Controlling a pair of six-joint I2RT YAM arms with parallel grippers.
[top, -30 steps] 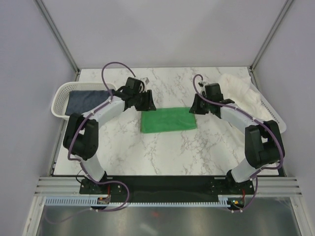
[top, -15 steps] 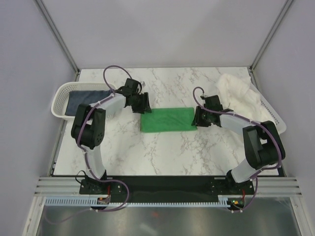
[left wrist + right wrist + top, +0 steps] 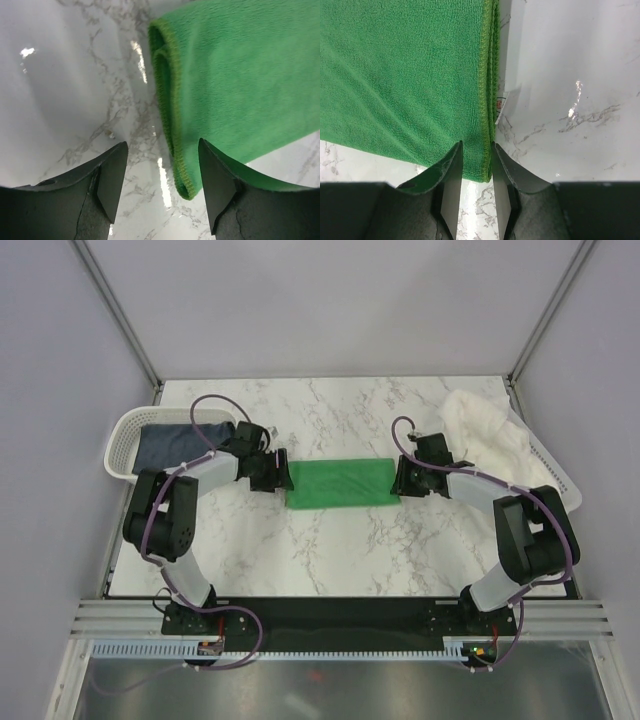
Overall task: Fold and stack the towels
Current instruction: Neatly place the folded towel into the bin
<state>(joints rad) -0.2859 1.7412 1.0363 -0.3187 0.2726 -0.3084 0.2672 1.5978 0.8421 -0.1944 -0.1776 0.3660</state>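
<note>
Green towel lies between low left arm, jaws wide apart, and right arm, jaws barely apart.

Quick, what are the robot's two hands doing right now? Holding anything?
Left gripper: open, holding nothing; the green towel lies loose by its fingers.
Right gripper: narrow gap around the green towel's hem; cannot tell if it grips.

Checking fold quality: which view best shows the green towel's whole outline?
Top external: the green towel lies whole, a flat rectangle on the table. Left wrist shows only its left end with layered hems; right wrist only its right edge and a small label.
</note>
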